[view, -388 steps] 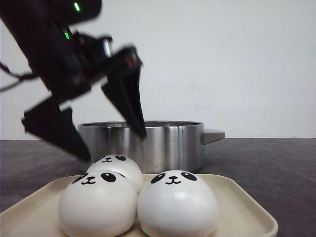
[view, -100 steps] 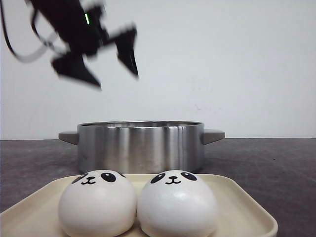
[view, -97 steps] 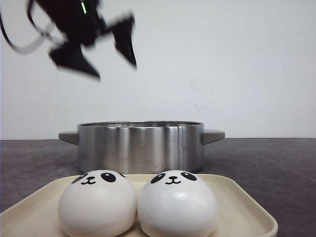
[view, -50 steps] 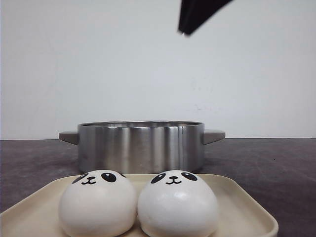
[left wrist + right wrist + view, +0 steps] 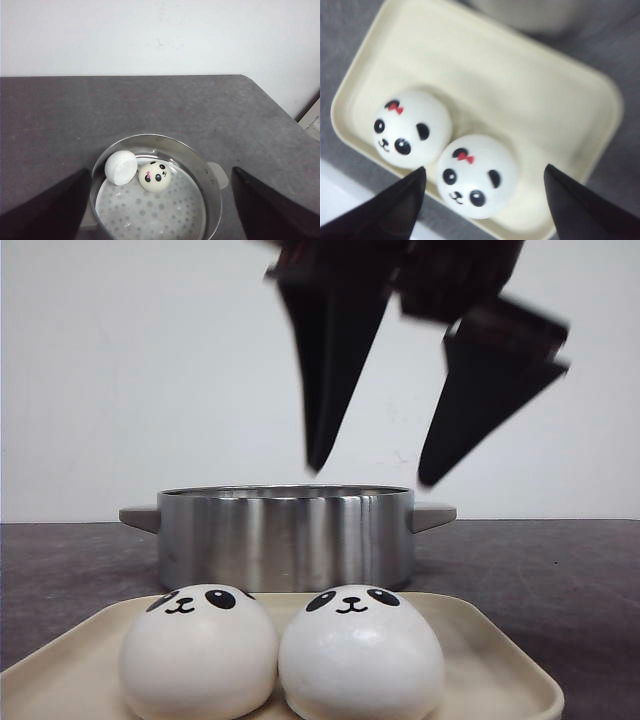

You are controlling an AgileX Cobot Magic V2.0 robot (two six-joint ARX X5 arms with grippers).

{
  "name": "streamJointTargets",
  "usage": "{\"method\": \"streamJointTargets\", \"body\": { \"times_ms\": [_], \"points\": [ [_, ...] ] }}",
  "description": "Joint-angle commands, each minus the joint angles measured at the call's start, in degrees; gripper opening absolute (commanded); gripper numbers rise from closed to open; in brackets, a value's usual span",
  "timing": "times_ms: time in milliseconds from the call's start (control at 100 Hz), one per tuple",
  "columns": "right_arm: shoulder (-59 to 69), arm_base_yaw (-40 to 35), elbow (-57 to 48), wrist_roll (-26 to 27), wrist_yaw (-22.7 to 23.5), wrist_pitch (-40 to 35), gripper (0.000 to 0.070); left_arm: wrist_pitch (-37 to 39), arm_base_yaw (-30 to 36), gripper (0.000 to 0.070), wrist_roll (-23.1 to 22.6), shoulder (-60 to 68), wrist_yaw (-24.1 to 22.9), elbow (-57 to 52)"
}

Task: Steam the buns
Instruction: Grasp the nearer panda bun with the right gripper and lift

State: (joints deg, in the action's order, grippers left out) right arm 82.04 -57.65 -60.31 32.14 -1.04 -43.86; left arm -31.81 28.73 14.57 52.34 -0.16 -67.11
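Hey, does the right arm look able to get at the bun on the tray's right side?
Probably yes. The right gripper hangs open above the tray, and nothing covers that bun; its neighbour sits close beside it.

Pot: round brushed stainless-steel pot [image 5: 287,536], satin sheen with soft vertical reflections; its stubby side handles look grey and matt.
Steamer plate: perforated pale metal insert [image 5: 152,212] inside the pot, dull finish, dotted with small holes.
Tray: cream rounded-rectangle plastic tray [image 5: 490,655] in front of the pot, smooth, low sheen.
Buns on tray: two glossy white dome-shaped panda-face buns [image 5: 280,652], smooth skin with faint highlights; printed black features, small red bows [image 5: 465,156] visible from above.
Buns in pot: two white buns [image 5: 140,171], smooth, slightly shiny.
Table: dark grey tabletop [image 5: 150,110] under the pot, matt, finely grained.
Gripper fingers: black tapered fingers [image 5: 330,360] above the pot, matt, plastic-looking.
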Motion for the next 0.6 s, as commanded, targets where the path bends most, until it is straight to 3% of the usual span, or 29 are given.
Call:
{"method": "streamJointTargets", "body": {
  "times_ms": [0, 420, 510, 540, 580, 590],
  "points": [
    [3.1, -0.6, -0.4, 0.9, 2.0, 0.7, 0.0467, 0.1, 0.3, 0.0515, -0.4, 0.5, 0.0, -1.1],
    [13.8, -0.6, -0.4, 0.9, 5.5, 1.0, 0.0451, -2.1, 0.3, 0.0515, -0.4, 0.5, 0.0, -1.1],
    [14.6, -0.6, -0.4, 0.7, 5.3, 1.4, 0.0312, -2.1, 0.3, 0.0515, -0.4, 0.5, 0.0, -1.1],
    [14.8, -0.6, -0.4, 0.5, 5.3, 1.5, 0.0206, -2.1, 0.3, 0.0515, -0.4, 0.5, 0.0, -1.1],
    [14.8, -0.6, -0.4, 0.0, 4.8, 1.9, 0.0, -2.1, 0.3, 0.0515, -0.4, 0.5, 0.0, -1.1],
    [14.8, -0.6, -0.4, -0.1, 4.6, 2.0, 0.0, -2.1, 0.3, 0.0515, -0.4, 0.5, 0.0, -1.1]
  ]
}}
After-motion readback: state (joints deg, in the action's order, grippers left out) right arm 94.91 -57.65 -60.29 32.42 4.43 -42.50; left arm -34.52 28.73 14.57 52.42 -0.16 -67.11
